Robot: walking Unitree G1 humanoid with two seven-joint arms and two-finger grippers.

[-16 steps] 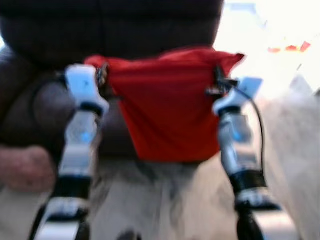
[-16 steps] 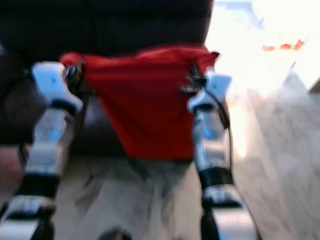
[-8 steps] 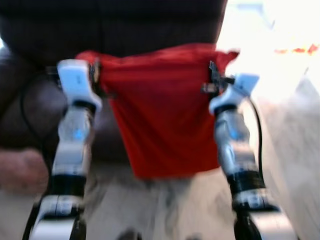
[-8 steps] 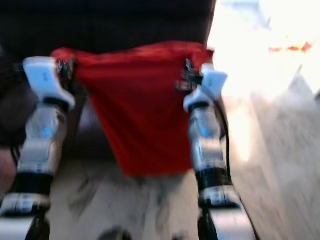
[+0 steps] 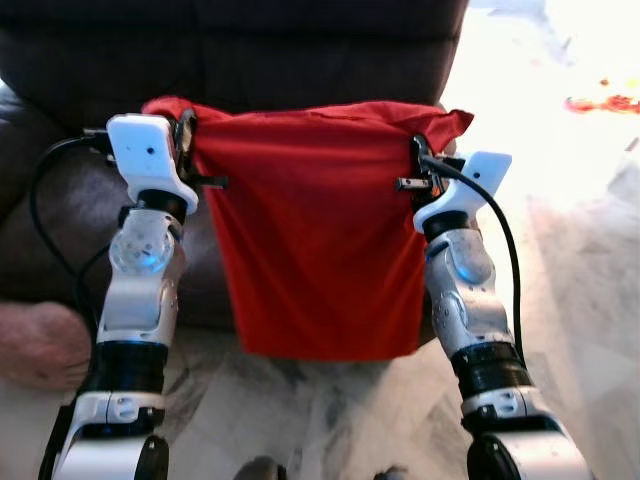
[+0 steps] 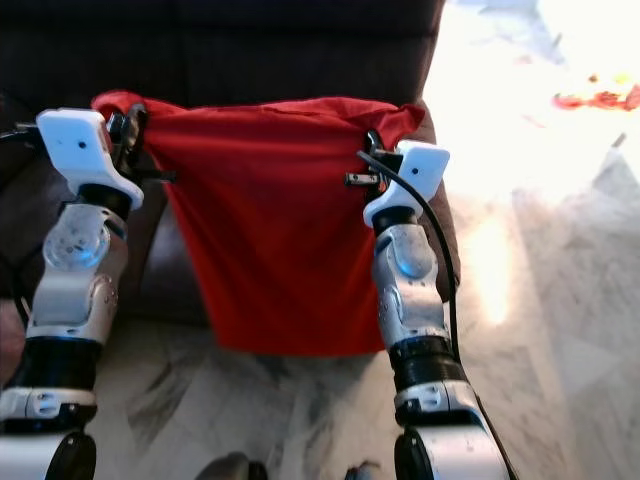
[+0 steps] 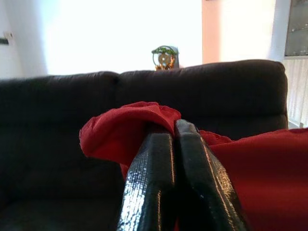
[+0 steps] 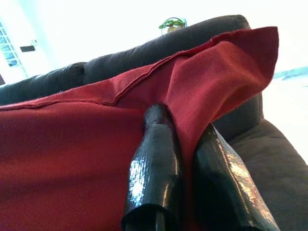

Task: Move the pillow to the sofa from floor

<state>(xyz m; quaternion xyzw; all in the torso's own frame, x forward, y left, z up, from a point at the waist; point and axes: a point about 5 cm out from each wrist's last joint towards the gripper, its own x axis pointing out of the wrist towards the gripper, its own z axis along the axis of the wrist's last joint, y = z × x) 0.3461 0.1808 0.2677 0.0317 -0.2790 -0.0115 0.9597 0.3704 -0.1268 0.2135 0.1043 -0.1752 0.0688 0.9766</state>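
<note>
Red fabric of the pillow (image 5: 320, 250) hangs in the air between the two raised arms, clear of the marbled floor (image 5: 330, 420) and directly in front of the dark sofa (image 5: 300, 50). The left gripper (image 7: 174, 139) pinches the pillow's upper left corner, its two black fingers (image 7: 149, 187) pressed together on a fold of cloth. The right gripper (image 8: 185, 144) pinches the upper right corner in the same way, with cloth bunched between and over its fingers (image 8: 154, 163). The top edge is stretched nearly level between the two holds, and the lower part hangs slack and tapers toward the floor.

The step in hand appears to be the carry: the pillow is lifted and faces the sofa but does not yet rest on it. The next move probably calls for carrying both grippers forward together over the seat cushion, keeping the lower edge clear of the seat front, then lowering and releasing both corners.
</note>
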